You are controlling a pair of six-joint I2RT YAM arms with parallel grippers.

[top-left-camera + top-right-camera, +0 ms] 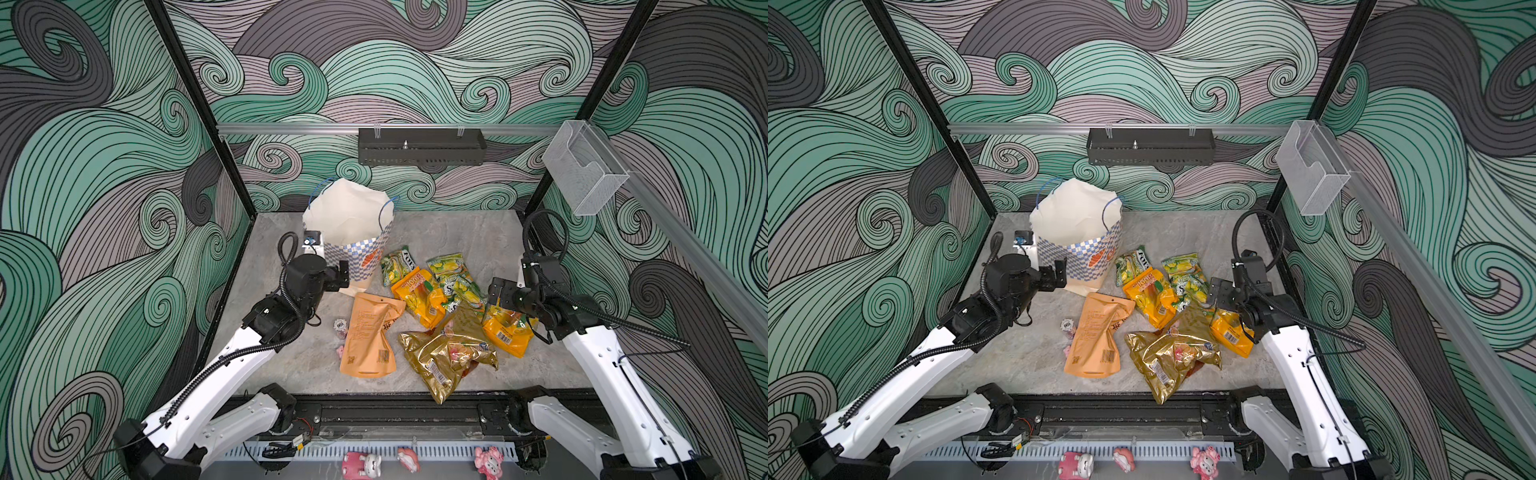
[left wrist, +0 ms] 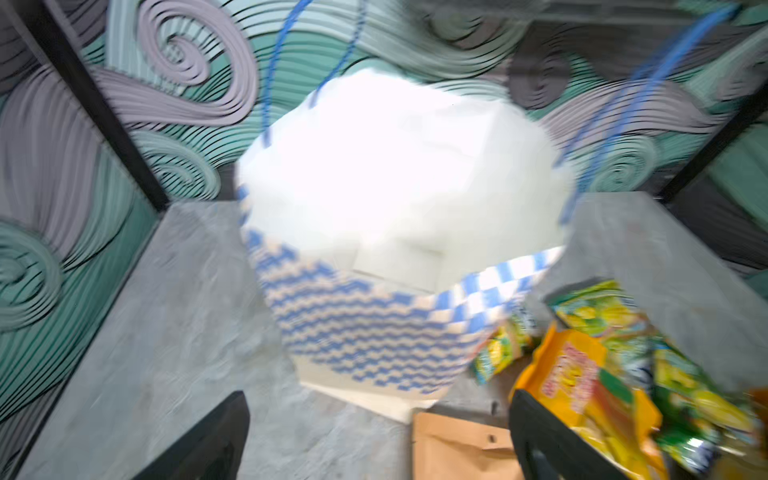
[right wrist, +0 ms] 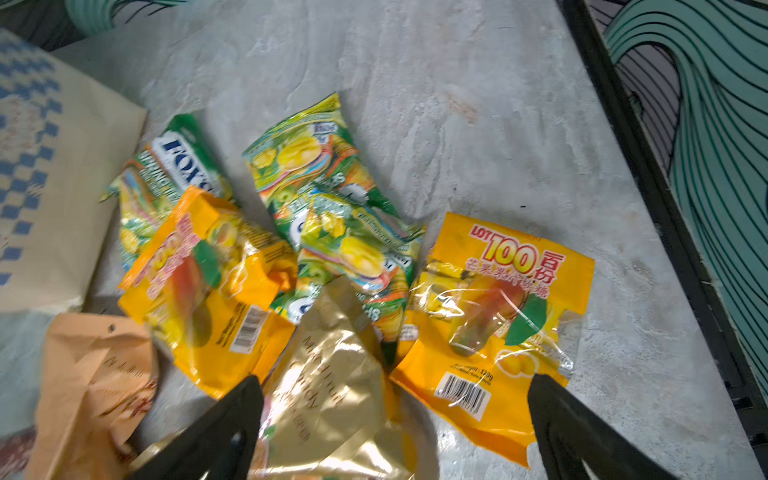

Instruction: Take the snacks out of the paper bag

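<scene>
We are observing a grey stone-patterned tabletop (image 1: 457,232) bearing an upright cream paper bag (image 1: 353,220), a tan-orange pouch (image 1: 368,336), a crinkled gold foil bag (image 1: 440,357), and overlapping green-yellow pouches (image 1: 395,266) and orange-yellow pouches (image 1: 417,297).

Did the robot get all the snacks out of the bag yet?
Looks nearly finished. The snacks lie on the table beside the paper bag. The left gripper and right gripper are open, holding nothing. Left: maybe nothing; the bag's inside looks bare, though that view is blurry.
</scene>
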